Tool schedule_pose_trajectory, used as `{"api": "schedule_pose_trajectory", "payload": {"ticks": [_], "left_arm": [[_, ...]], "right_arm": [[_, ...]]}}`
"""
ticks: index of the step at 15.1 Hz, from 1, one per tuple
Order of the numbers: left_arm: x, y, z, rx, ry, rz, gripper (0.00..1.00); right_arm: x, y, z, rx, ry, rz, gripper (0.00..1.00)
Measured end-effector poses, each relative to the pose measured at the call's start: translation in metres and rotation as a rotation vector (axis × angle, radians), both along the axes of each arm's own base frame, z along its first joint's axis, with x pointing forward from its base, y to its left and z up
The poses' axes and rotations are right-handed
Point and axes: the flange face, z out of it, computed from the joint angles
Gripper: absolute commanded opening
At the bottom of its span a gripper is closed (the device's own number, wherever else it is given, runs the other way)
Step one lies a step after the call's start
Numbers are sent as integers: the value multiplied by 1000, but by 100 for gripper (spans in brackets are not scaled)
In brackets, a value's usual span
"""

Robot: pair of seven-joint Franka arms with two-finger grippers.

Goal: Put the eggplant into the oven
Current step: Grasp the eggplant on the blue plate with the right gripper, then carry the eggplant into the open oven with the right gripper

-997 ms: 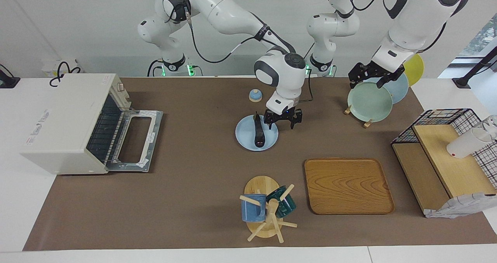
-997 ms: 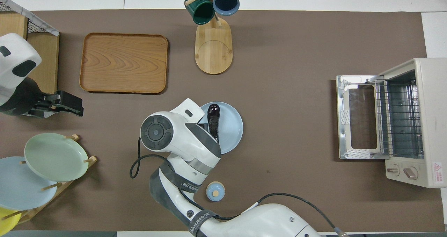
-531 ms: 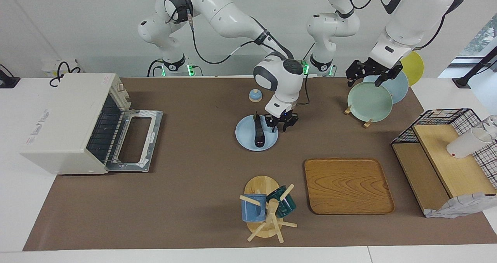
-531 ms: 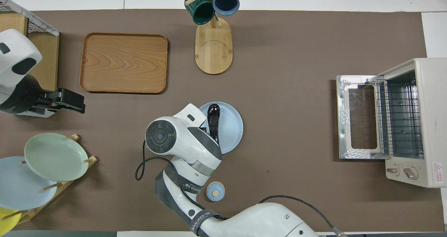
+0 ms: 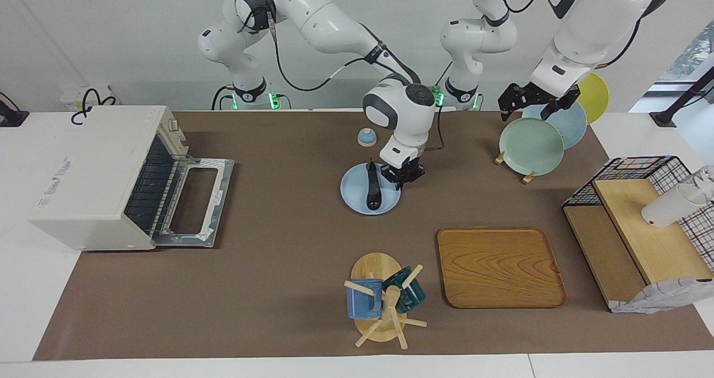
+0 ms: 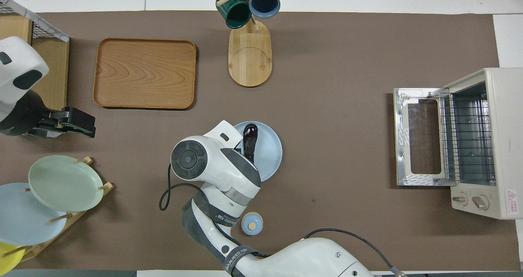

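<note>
Glossy dark purple, the eggplant (image 5: 372,189) lies on a pale blue plate (image 5: 357,199) in the middle of the brown table mat, its long axis running from the robots' side out toward the mug stand (image 5: 382,305), stem end nearer the robots. The right gripper (image 5: 405,178) is down at the plate's rim on the side toward the left arm's end of the table, its fingertips drawn together; it sits just beside the eggplant, not around it, and appears to have closed on the plate's rim. The eggplant lies from the gripper toward the right arm's end of the table, the same way as the oven (image 5: 97,174), which stands well apart with its glass door dropped open and its wire rack exposed. The right arm is by far the nearer to both, so the job looks to be its own. A sound pickup would likely need the fingers reopened and set across the eggplant's slim width. The left gripper (image 5: 534,103) waits with fingers spread, raised over the plate rack (image 5: 527,176).
</note>
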Motion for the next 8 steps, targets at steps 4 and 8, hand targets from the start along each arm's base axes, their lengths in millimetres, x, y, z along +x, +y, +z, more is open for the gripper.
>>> {"api": "schedule_pose_trajectory", "payload": {"ticks": [4, 8], "left_arm": [[3, 0, 3, -2, -9, 0, 100], [3, 0, 3, -2, -9, 1, 100]], "right_arm": [[-2, -9, -1, -124, -14, 69, 0], [7, -31, 15, -211, 20, 140, 0]]}}
